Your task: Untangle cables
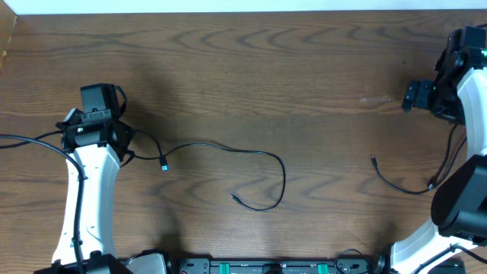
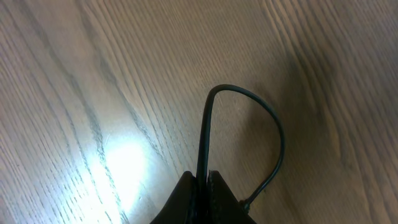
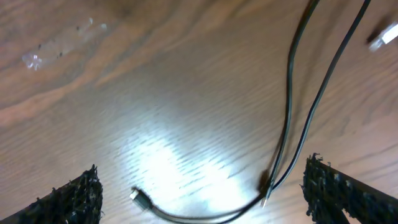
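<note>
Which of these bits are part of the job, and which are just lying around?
Job:
long black cable
short black cable

Lying about:
pale smudge
arm's own wiring

A brown wood-grain bench (image 1: 243, 68) fills every view, its grain running in long wavy bands. Along the bench's far edge lies a pale white strip (image 1: 228, 5). On the bench's right half, toward that far edge, sits a small whitish smear (image 1: 376, 98), glossy and speckled in the right wrist view. A bright patch of reflected light (image 2: 121, 158) lies on the bench's surface in each wrist view.
</note>
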Available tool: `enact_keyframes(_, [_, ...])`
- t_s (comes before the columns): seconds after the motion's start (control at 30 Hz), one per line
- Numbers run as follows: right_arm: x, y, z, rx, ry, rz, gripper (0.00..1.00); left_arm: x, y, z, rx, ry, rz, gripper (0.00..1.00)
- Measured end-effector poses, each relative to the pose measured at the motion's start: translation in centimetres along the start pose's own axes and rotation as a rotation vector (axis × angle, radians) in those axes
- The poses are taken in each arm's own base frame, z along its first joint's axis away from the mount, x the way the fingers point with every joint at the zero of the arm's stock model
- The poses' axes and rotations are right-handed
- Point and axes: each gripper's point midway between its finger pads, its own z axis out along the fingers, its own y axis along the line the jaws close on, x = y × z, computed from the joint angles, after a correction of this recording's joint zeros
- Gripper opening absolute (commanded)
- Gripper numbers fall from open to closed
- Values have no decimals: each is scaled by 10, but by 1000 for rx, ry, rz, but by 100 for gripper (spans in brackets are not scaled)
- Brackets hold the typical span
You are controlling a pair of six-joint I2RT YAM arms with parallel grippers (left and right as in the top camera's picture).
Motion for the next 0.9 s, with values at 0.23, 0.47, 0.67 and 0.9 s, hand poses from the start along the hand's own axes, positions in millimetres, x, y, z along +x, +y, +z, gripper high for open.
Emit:
enact_keyframes(0.23, [15, -6, 0, 7, 65, 102, 99, 0, 0, 0, 0, 0, 1, 7])
enact_keyframes(0.47, [22, -21, 1, 21, 102, 169, 99, 0, 0, 0, 0, 0, 8, 7])
enact_keyframes(0.67, [32, -32, 11, 29, 136, 182, 99, 0, 0, 0, 0, 0, 32, 8])
enact_keyframes(0.9, [59, -39, 47, -6, 213, 198, 99, 0, 0, 0, 0, 0, 34, 8])
